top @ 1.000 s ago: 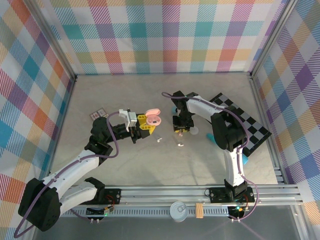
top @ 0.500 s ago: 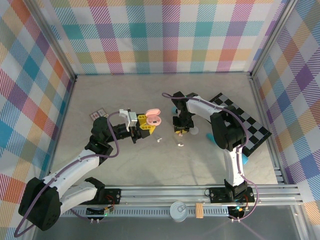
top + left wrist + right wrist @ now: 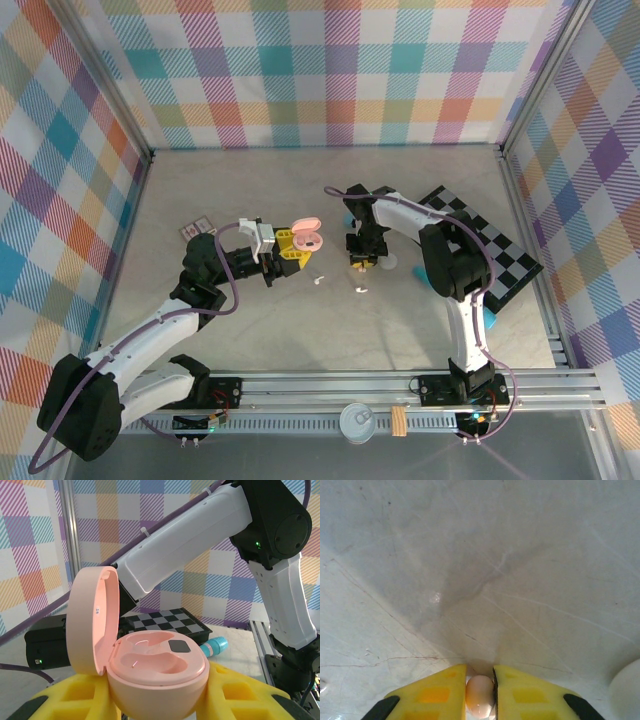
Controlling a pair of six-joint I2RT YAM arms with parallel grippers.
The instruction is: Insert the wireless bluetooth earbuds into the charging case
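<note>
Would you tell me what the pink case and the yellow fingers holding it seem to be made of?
The pink charging case looks like smooth moulded plastic, satin-matte, with soft even highlights. The yellow fingers look like matte plastic, perhaps printed: flat colour, square recessed pockets.

Left end effector (image 3: 293, 247) clamped, right end effector (image 3: 480, 692) pinched tight, pointing down

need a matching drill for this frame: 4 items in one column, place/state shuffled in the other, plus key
1. pink case
2. pale earbud
3. checkered board
4. white earbud

A. lying loose on the table, ungripped
B. lid open, clamped in the left gripper
C. pinched in the right gripper
D. flat by the table's right edge

Pairs: 1-B, 2-C, 3-D, 4-A
</note>
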